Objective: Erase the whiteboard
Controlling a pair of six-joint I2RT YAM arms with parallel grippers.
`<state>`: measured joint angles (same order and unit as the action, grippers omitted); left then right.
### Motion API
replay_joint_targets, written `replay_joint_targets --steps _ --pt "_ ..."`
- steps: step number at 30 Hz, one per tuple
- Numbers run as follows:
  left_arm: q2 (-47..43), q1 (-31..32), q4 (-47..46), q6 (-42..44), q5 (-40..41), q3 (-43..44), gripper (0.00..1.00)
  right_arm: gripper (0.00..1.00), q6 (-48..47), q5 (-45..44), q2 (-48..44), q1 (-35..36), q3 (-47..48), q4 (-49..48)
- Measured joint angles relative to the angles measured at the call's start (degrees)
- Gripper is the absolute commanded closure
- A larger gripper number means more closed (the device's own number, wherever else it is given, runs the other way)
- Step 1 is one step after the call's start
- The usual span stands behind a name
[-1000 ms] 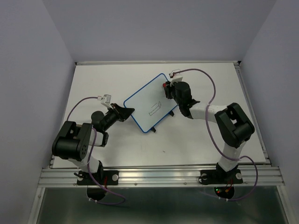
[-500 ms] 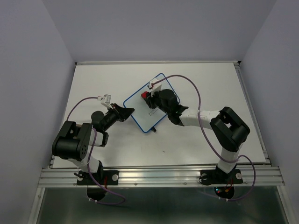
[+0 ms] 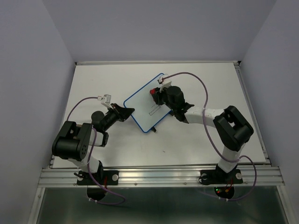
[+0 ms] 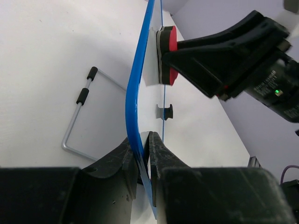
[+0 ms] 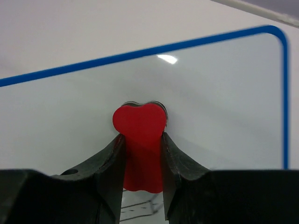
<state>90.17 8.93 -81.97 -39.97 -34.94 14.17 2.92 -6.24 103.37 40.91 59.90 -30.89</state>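
While the left gripper (image 3: pixel 127 111), nearest the arm bases, pinches the blue rim at the near left corner of the whiteboard (image 3: pixel 142 105), its jaws pressed onto the edge from either side, the wiping step looks to be in hand. The board sits about mid-table (image 3: pixel 201 140), turned on a diagonal and propped off the surface on a bent wire leg (image 4: pixel 77 121), so that steadying hold probably matters. Farther along the board, a small boxy black sketch (image 3: pixel 154 110) is not yet wiped. Just beyond it, the right gripper (image 5: pixel 140 140) has its fingers closed tight on a red heart-shaped eraser (image 5: pixel 139 122). The left wrist view shows the eraser's dark pad flat against the writing face. The eraser sits on the far side of the sketch, touching the board but apparently not covering the lines. The next move seems to call for drawing the eraser back toward the near edge, across the sketch, with even pressure. Meanwhile the left gripper must hold its pinch so the propped board neither slides nor tips under the push.
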Motion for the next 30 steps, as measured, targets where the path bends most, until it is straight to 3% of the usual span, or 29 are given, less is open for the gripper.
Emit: replay_joint_targets --steps 5,12,30 --pt "0.0 0.02 -0.13 0.02 -0.13 -0.02 1.0 0.99 2.03 -3.13 -0.61 -9.35 -3.45 0.68" --pt "0.0 0.02 -0.2 0.02 -0.2 -0.02 1.0 0.99 2.62 -1.95 -1.81 -10.99 -6.62 0.9" --pt "0.0 0.02 -0.13 0.04 -0.24 -0.02 1.0 0.99 1.86 10.03 -3.61 6.73 -13.88 -7.02"
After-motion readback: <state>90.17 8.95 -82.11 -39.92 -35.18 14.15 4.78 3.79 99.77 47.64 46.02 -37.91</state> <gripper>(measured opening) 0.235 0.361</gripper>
